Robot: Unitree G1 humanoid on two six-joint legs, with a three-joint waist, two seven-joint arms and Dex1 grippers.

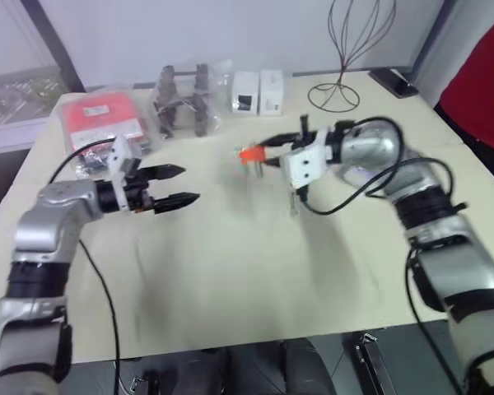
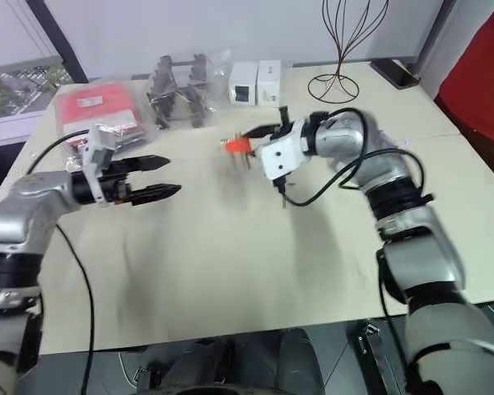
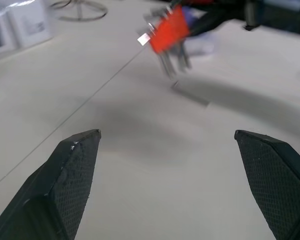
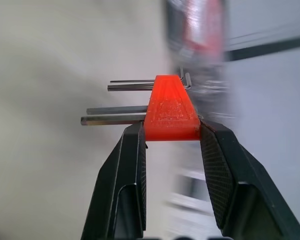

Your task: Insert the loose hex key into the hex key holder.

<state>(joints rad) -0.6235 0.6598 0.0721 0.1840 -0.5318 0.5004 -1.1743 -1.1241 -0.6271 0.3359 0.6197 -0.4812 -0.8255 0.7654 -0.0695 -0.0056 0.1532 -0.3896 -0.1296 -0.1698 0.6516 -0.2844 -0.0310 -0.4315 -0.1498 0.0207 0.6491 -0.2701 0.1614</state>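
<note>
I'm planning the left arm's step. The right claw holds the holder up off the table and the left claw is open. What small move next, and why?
Probably bring the open, empty left claw across to take hold of the holder; the loose key I cannot make out on the table. The right claw already grips the holder, with keys sticking out sideways.

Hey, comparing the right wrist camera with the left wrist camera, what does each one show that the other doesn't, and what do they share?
Right wrist view: the right gripper clamped on the wide end of the hex key holder, with its grey keys sticking out to one side.

Left wrist view: the left gripper with its jaws wide open over the bare table, the white boxes, the wire stand's base, and a thin grey sliver on the table, possibly the loose hex key.

Both: the orange-red holder, held up off the table.
</note>
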